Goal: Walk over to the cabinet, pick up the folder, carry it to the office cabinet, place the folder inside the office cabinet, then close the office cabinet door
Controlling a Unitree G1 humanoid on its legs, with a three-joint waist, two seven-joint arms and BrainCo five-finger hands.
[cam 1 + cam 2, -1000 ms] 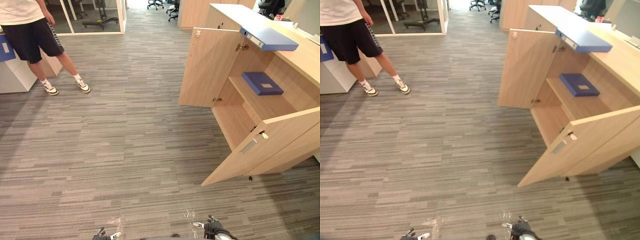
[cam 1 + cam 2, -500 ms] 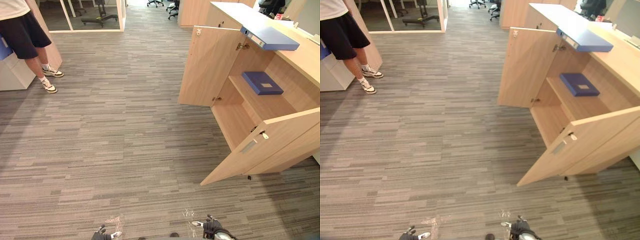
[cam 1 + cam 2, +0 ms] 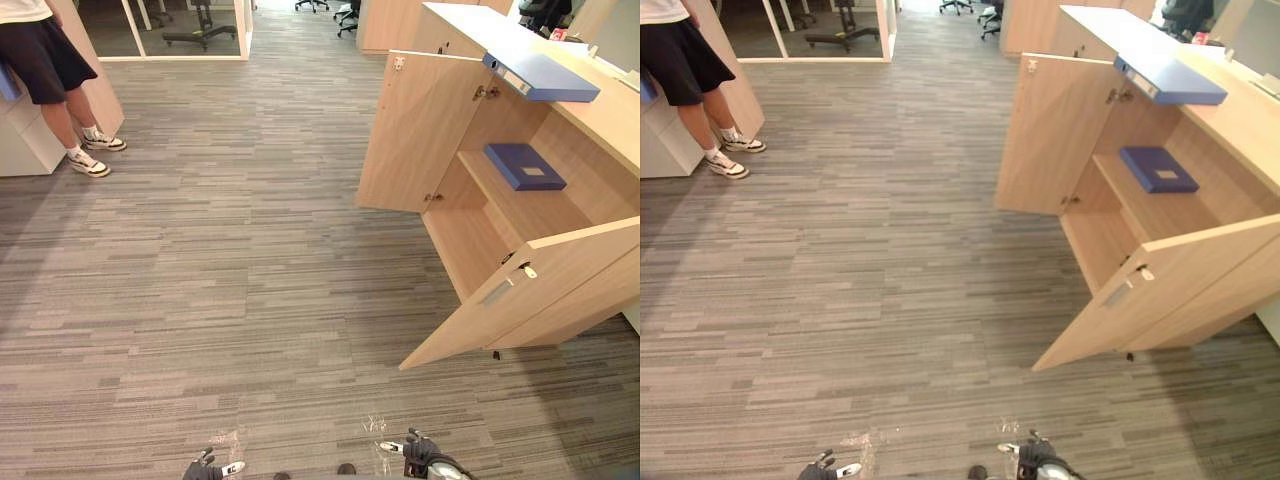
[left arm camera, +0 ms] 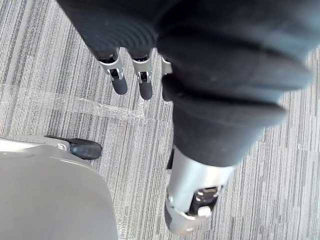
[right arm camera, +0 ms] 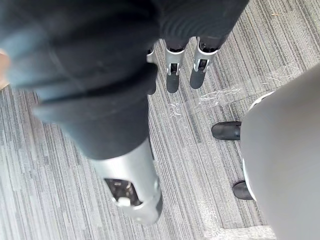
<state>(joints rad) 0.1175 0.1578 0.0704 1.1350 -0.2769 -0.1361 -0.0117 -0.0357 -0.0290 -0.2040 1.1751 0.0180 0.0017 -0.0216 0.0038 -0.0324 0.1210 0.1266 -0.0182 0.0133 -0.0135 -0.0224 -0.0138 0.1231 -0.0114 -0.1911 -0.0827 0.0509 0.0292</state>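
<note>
— How many folders?
— Three: one folder (image 3: 541, 76) on the counter (image 3: 610, 118), another folder (image 3: 524, 166) on the shelf (image 3: 545, 212), a third folder beside the person
— Cabinets, doors?
— One cabinet (image 3: 466, 245) with one shelf inside, and two open doors: far door (image 3: 412, 130), near door (image 3: 530, 292)
— People?
— One person (image 3: 40, 58), two shoes (image 3: 88, 165)
— Robot hands?
— Two: left hand (image 4: 119, 80), right hand (image 5: 172, 76)
</note>
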